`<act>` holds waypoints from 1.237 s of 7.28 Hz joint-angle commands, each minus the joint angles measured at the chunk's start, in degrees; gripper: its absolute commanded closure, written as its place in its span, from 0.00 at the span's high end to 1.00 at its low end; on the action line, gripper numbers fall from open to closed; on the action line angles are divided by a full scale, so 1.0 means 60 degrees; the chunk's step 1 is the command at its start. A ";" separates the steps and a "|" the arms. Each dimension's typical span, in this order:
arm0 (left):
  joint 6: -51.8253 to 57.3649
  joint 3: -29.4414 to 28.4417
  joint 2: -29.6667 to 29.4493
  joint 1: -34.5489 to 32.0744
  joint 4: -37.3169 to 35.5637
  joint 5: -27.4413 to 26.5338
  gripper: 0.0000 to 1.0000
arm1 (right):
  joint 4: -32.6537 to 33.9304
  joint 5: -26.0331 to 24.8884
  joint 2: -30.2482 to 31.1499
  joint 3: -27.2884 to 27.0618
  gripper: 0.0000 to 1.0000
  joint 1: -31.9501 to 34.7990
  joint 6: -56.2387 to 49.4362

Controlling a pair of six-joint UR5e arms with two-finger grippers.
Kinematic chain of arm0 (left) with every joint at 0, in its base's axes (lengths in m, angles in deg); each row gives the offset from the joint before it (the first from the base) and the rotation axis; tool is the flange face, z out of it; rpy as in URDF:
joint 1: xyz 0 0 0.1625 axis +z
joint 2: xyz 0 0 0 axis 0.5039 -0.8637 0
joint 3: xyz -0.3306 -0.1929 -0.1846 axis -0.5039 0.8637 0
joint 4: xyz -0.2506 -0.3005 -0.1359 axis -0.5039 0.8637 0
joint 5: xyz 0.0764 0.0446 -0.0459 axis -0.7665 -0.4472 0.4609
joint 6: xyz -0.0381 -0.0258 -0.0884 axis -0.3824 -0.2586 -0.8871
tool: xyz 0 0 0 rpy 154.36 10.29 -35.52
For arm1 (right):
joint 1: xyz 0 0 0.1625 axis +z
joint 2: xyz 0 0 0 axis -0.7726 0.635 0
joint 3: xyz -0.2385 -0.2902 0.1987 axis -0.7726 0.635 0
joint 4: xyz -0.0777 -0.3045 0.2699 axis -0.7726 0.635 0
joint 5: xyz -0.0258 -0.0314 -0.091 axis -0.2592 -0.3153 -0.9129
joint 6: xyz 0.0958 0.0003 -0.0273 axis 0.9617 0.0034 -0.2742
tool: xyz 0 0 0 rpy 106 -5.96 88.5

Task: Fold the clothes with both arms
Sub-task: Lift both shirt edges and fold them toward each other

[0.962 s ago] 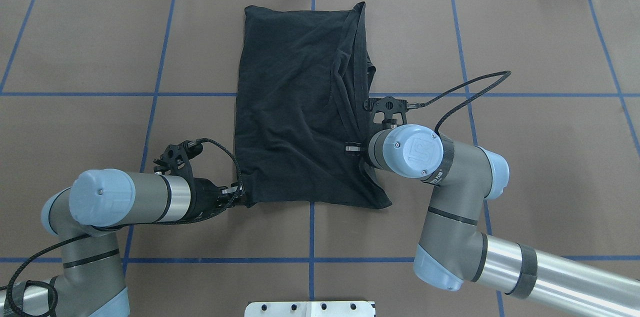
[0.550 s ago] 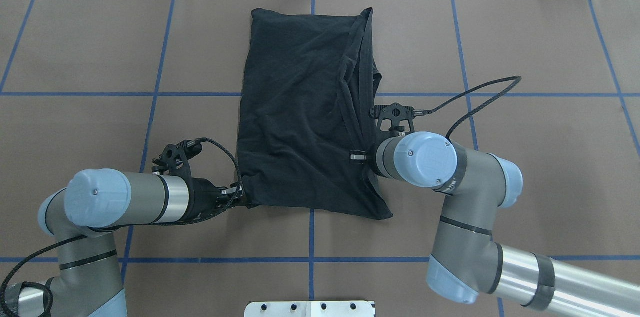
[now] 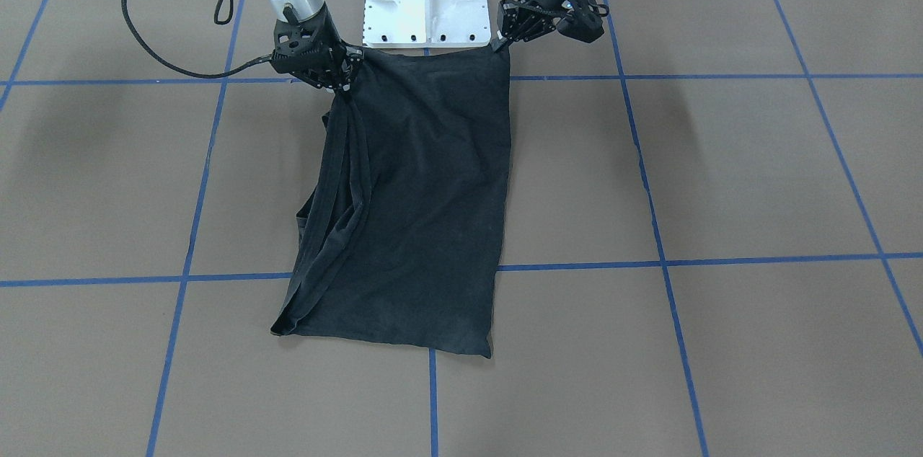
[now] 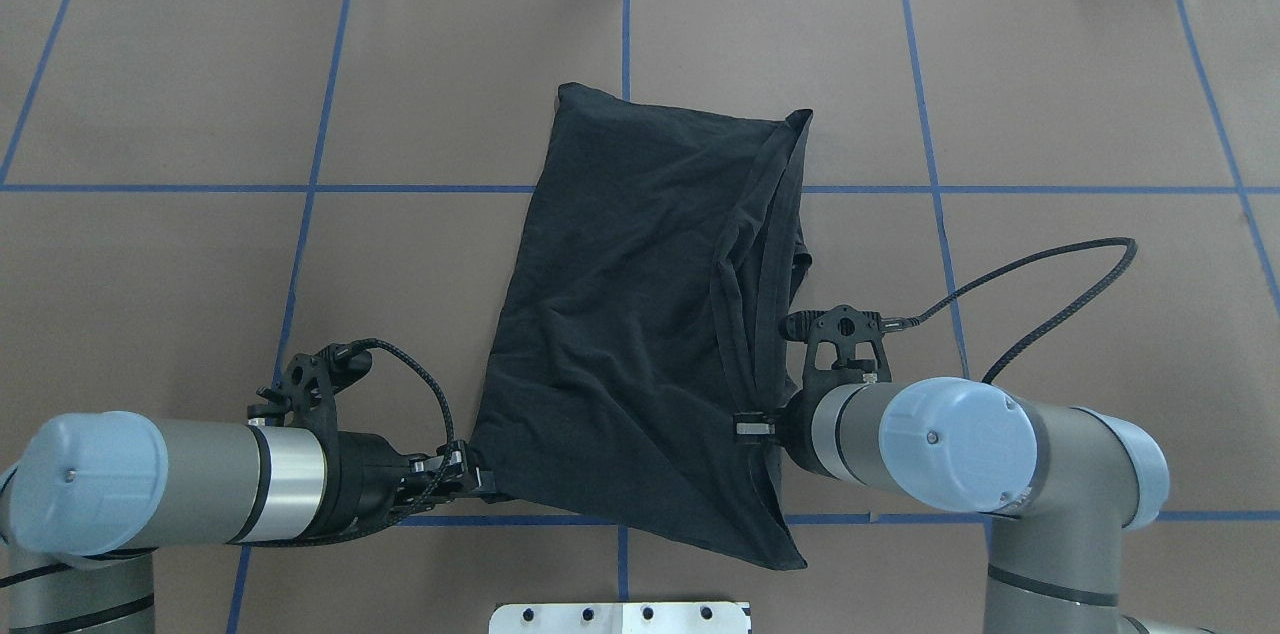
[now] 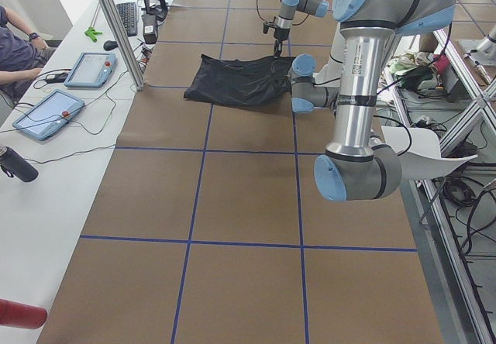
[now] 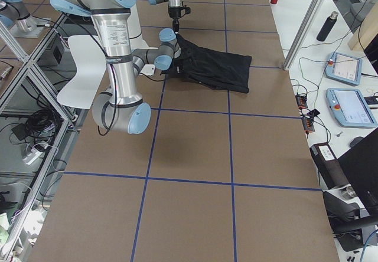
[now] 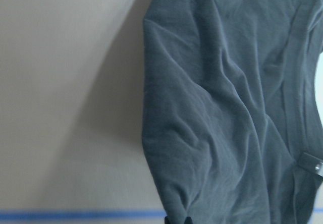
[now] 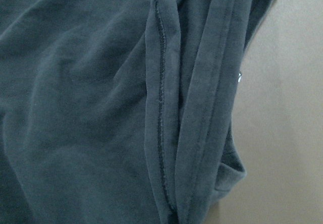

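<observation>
The clothes are one black T-shirt, folded into a long strip with its print hidden, lying skewed on the brown table. Bunched hems and a sleeve run along its right side. My left gripper is shut on the shirt's near left corner, raised above the table. My right gripper is shut on the gathered near right edge. In the front-facing view the T-shirt hangs taut from the left gripper and the right gripper, and its far end rests flat.
The white pedestal base sits just behind the shirt's near edge. Blue tape lines grid the table. A side bench holds tablets and a bottle, with a seated person beside it.
Both grippers have drawn back toward the base, dragging the shirt with them. Its far end slid nearer and the strip now lies slanted.
</observation>
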 commanded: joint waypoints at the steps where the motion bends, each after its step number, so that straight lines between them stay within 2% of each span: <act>1: 0.0064 0.0331 -0.0537 0.0016 -0.1166 0.0176 0.00 | 0.1085 0.0029 -0.0114 -0.0800 0.00 -0.0092 0.0058; 4: 0.1189 0.0257 -0.2207 -0.1357 -0.3581 0.0207 0.00 | 0.1206 0.0029 -0.0247 -0.0686 0.00 0.0829 0.0058; 5: 0.1396 -0.0120 -0.2748 -0.1898 -0.3893 0.0512 0.00 | 0.1250 0.0029 -0.0479 -0.0438 0.00 0.1049 0.0058; 7: 0.1966 -0.1260 -0.3643 -0.3012 -0.3911 0.0880 0.00 | 0.1265 0.0029 -0.1356 0.0585 0.00 0.1459 0.0044; 9: 0.2597 -0.2840 -0.4784 -0.3877 -0.3896 0.1244 0.00 | 0.1265 0.0044 -0.1608 0.1042 0.00 0.1869 -0.0044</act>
